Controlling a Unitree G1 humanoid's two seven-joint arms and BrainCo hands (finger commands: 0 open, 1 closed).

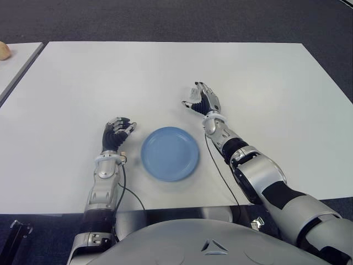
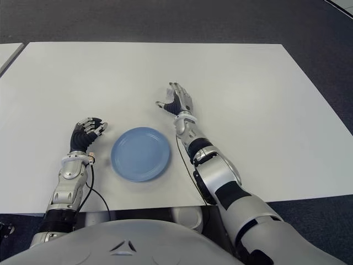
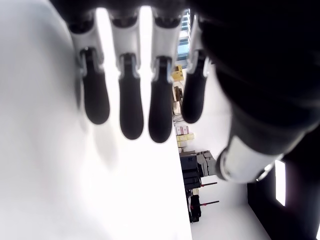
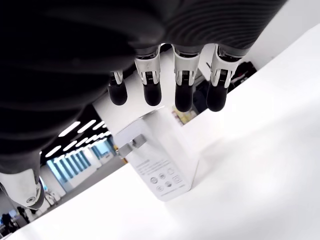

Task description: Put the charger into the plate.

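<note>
The white charger (image 4: 157,165) stands on the white table (image 1: 265,83), with printed icons on one face and a metal prong on its top. My right hand (image 1: 201,99) is just beyond the blue plate (image 1: 170,153), at its far right side, held beside the charger. Its fingers are spread around the charger from the side without closing on it. In the eye views the charger (image 1: 192,99) shows only as a small white patch at the fingers. Nothing lies in the plate. My left hand (image 1: 117,132) shows left of the plate with relaxed fingers (image 3: 131,110), holding nothing.
A second table adjoins at the far left, with a small tan object (image 1: 4,51) on it. Dark carpet (image 1: 165,19) lies beyond the far table edge. Thin black cables (image 1: 220,171) run from both wrists toward the near edge.
</note>
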